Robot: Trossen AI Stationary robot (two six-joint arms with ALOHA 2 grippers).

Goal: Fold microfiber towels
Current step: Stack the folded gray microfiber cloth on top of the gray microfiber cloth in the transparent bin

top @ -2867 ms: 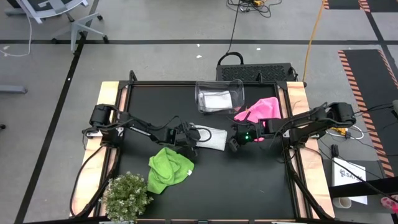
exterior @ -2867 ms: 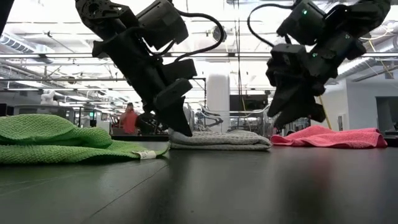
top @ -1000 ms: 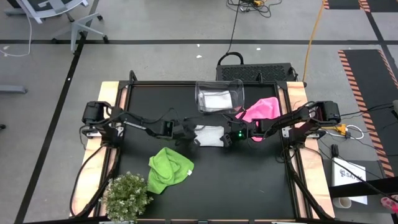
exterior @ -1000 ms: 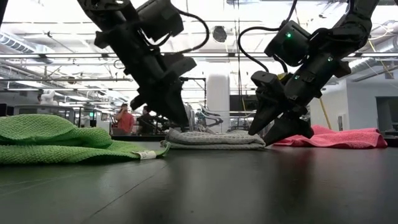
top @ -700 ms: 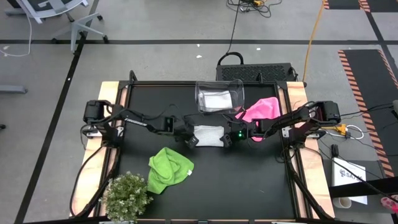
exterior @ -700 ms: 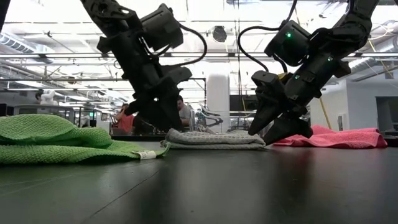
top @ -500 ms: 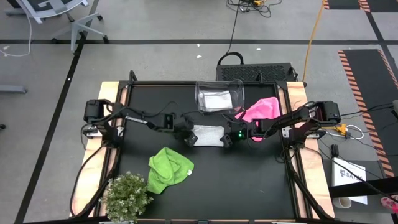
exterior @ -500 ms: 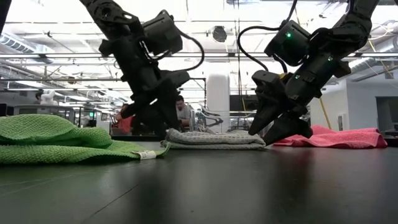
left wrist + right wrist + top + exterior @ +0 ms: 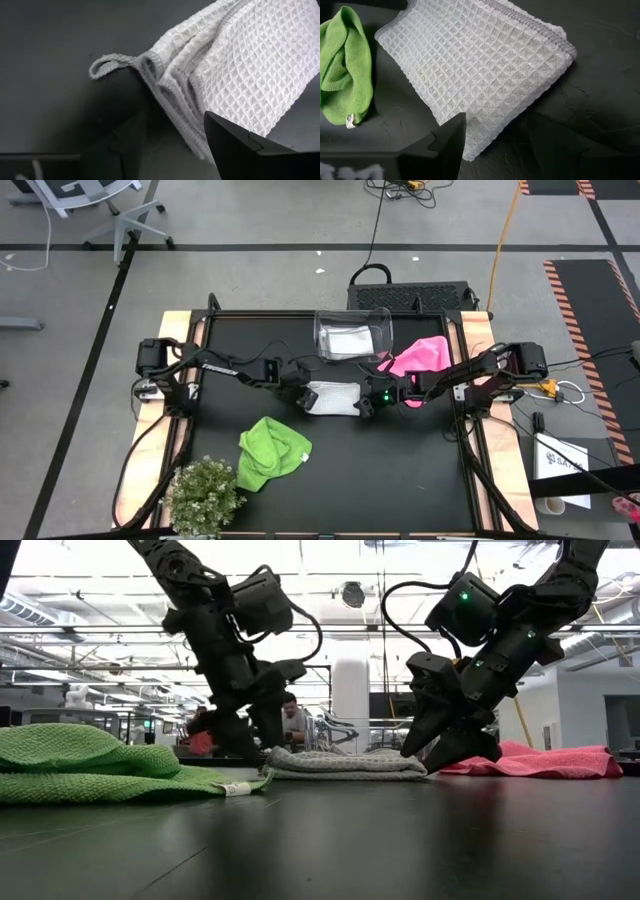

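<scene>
White towel (image 9: pixel 335 397) lies folded in the middle of the high view, with the left gripper (image 9: pixel 300 388) and right gripper (image 9: pixel 368 405) open at its two ends, so the fold looks done and next they must lift it away.

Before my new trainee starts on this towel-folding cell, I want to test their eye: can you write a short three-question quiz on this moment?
1. True or false: the folded white towel lies between the left gripper and the right gripper.
2. Which towel lies nearest the plant? A) pink towel B) green towel C) the white towel in the clear bin
3. Fill in: the right gripper's fingers are ____.

Key:
1. True.
2. B: the green towel lies beside the plant; the pink towel and the clear bin are at the table's far side.
3. Open, straddling a towel corner.
</scene>
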